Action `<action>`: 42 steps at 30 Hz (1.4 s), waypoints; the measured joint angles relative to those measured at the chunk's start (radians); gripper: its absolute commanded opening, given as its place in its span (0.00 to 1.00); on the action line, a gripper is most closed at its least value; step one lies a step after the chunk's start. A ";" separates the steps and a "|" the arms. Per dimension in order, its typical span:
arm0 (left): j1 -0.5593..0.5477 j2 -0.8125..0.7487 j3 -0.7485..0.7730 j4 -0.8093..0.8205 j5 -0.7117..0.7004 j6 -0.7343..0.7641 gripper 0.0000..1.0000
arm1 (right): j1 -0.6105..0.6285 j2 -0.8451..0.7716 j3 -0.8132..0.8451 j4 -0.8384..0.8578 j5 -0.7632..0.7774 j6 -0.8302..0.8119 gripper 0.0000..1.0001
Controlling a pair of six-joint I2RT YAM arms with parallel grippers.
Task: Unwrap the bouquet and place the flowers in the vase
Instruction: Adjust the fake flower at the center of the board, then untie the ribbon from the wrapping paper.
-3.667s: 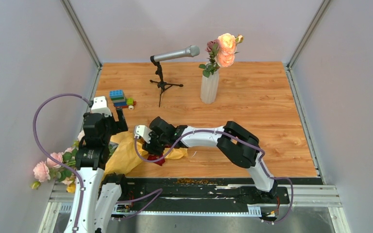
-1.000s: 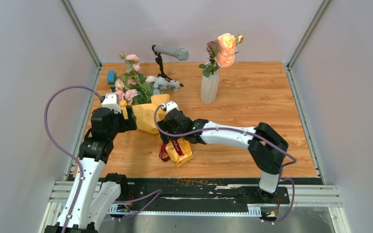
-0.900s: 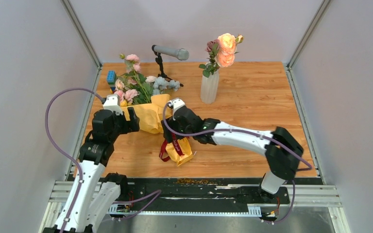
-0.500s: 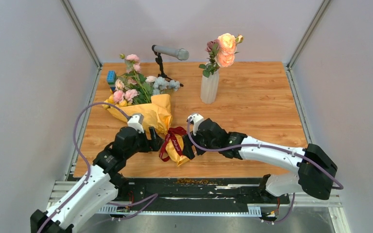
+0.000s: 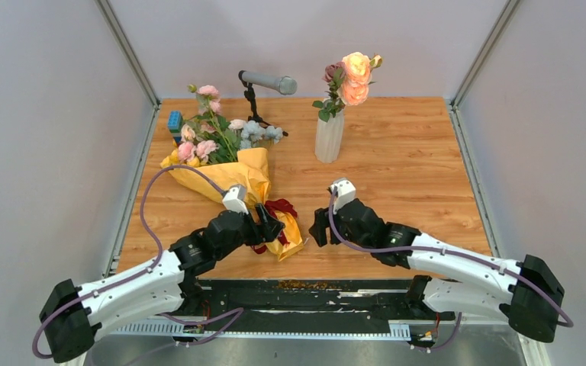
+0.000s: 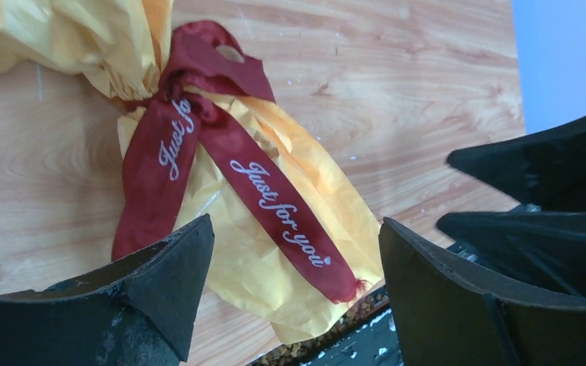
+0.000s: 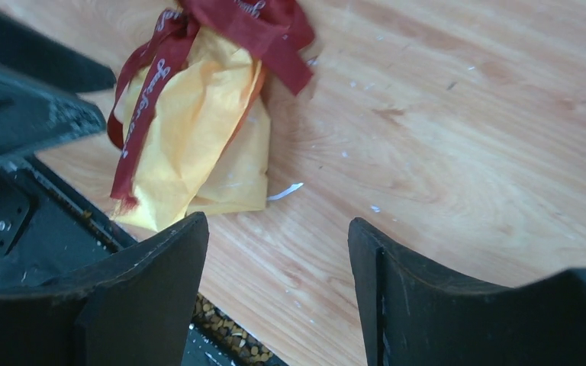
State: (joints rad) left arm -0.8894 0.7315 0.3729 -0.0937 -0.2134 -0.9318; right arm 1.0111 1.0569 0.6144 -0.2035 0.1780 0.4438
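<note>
The bouquet [image 5: 225, 177] lies by the desk's [image 5: 412, 152] left edge, ribbon [image 6: 177, 141] tied; the left claw [image 5: 269, 225] hovers spread over the knot, likely to tug it; the right claw [image 5: 319, 227], spread and empty, sits beside the wrapped end; the vase [image 5: 329, 137] stands near the far edge.

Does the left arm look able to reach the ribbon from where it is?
Probably yes. The left gripper is open right by the ribbon, which lies exposed on top of the paper; the right gripper stands clear to the side.
</note>
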 measured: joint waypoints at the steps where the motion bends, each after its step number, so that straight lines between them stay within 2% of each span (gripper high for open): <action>1: -0.014 0.023 0.000 0.007 -0.015 -0.014 0.85 | 0.000 -0.022 -0.006 -0.001 0.025 -0.001 0.69; 5: -0.085 0.094 0.000 0.031 -0.068 -0.076 0.75 | 0.000 -0.085 -0.016 -0.008 0.111 -0.003 0.70; 9: -0.103 0.127 0.000 0.037 -0.103 -0.104 0.63 | 0.000 -0.120 -0.033 -0.017 0.157 -0.004 0.70; 19: -0.104 0.171 0.000 0.052 -0.133 -0.117 0.51 | 0.000 -0.152 -0.072 -0.043 0.189 -0.005 0.70; 21: -0.104 0.171 0.000 0.053 -0.136 -0.117 0.44 | 0.000 -0.159 -0.074 -0.047 0.189 -0.005 0.70; 25: -0.104 0.171 -0.001 0.057 -0.137 -0.119 0.24 | 0.000 -0.171 -0.075 -0.047 0.189 -0.004 0.70; 28: -0.104 0.154 -0.019 0.066 -0.142 -0.123 0.14 | 0.000 -0.176 -0.075 -0.047 0.187 -0.004 0.71; 37: -0.103 0.037 -0.038 0.004 -0.167 -0.093 0.09 | 0.000 -0.129 -0.076 0.001 0.126 -0.019 0.78; 42: -0.053 0.036 -0.031 -0.061 -0.108 -0.033 0.00 | -0.021 -0.005 -0.058 0.062 0.034 -0.056 0.75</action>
State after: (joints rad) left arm -0.9428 0.7677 0.3416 -0.1547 -0.3218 -0.9646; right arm 0.9901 1.0523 0.5560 -0.1417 0.2123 0.3874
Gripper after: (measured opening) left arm 0.043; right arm 0.775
